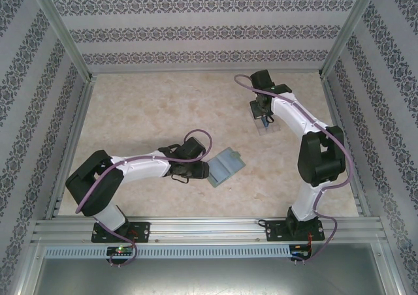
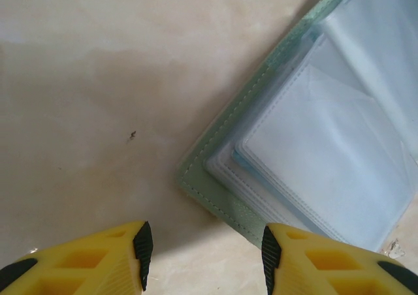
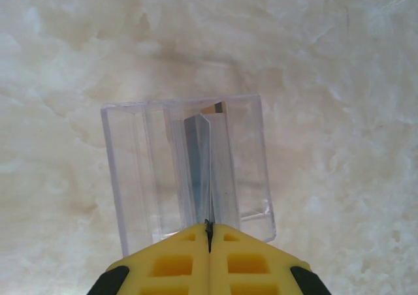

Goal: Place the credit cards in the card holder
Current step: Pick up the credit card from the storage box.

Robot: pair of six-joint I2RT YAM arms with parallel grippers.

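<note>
The card holder, a grey-green wallet with clear pocket sleeves, lies open near the table's middle. My left gripper sits at its near-left corner. In the left wrist view the left gripper is open over bare table, and the card holder has its corner just ahead of the right finger. Farther back, my right gripper reaches into a clear plastic box. In the right wrist view the right gripper is shut on the edge of a bluish credit card standing in the box. A sliver of a yellow-orange card shows at the far end.
The marble-patterned tabletop is fenced by patterned walls and metal rails at the sides and back. The arm bases are bolted to the rail at the near edge.
</note>
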